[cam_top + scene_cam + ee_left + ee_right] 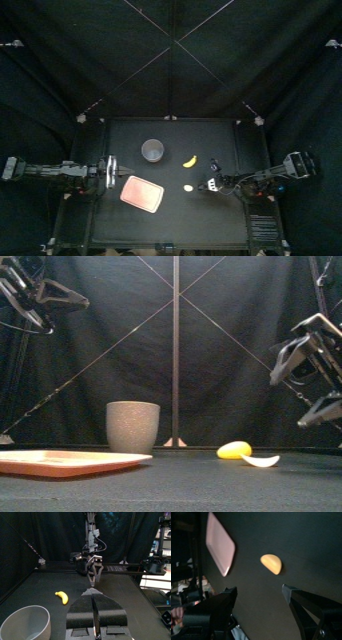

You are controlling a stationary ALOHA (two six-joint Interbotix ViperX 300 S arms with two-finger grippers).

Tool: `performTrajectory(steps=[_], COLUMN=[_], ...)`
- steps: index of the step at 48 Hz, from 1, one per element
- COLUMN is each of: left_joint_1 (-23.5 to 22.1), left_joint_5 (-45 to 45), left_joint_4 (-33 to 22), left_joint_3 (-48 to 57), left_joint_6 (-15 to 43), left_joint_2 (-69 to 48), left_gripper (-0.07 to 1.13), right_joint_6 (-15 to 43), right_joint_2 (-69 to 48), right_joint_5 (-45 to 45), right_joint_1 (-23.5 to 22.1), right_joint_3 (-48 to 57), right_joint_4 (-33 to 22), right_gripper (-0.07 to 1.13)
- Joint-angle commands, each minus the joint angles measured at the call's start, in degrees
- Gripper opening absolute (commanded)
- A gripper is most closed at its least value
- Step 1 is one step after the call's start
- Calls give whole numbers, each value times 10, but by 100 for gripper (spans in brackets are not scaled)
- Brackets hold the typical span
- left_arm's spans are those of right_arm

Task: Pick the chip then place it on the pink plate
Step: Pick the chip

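Right gripper point(258, 588) jaws wide apart, short of chip point(271, 563). Left gripper point(93, 594) jaws closed, parked. I fear thin chip skidding on table point(201, 225) when pinched, never reaching pink plate point(142, 193).

Two slim black arms built of jointed links, the left arm point(60, 172) and the right arm point(274, 172); from above each is matt, with boxy joint blocks strung along it; the left pincer point(93, 591) has two broad black jaws, flat-faced and narrowing toward the tip, with small pale fittings near their roots; the right pincer point(259, 589) has the same black jaws, thick and angular at the edges; from the front, the right arm's jaw backs look grey with lighter rims; in the left wrist view the right arm carries a pale cross-plate, and thin dark cables run up its links.
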Motion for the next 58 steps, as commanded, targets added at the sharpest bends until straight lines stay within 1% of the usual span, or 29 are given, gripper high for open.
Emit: performTrajectory(steps=[1, 7, 16, 26, 34, 53, 58], left_joint_1=[1, 1, 0, -5, -5, -5, -5], left_joint_5=[-5, -4, -5, -5, -5, -4, -4], left_joint_4=[-3, -2, -3, -6, -7, -8, -8], left_joint_3=[-5, 0, 2, -5, 1, 9, 10], left_joint_6=[0, 0, -2, 1, 0, -2, -2], left_joint_2=[3, 2, 2, -6, -7, -7, -7], left_gripper=[-1, -1, -1, -1, -1, -1, -1], right_joint_6=[16, 18, 18, 18, 17, 12, 12], right_joint_2=[49, 100, 155, 165, 167, 196, 203], right_joint_5=[-6, -32, -37, -35, -35, -35, -33], right_joint_1=[9, 16, 14, 13, 12, -18, -19], right_joint_3=[-29, -68, -98, -93, -95, -113, -117], right_joint_4=[10, 18, 21, 37, 38, 18, 11], right_gripper=[104, 104, 104, 104, 104, 103, 102])
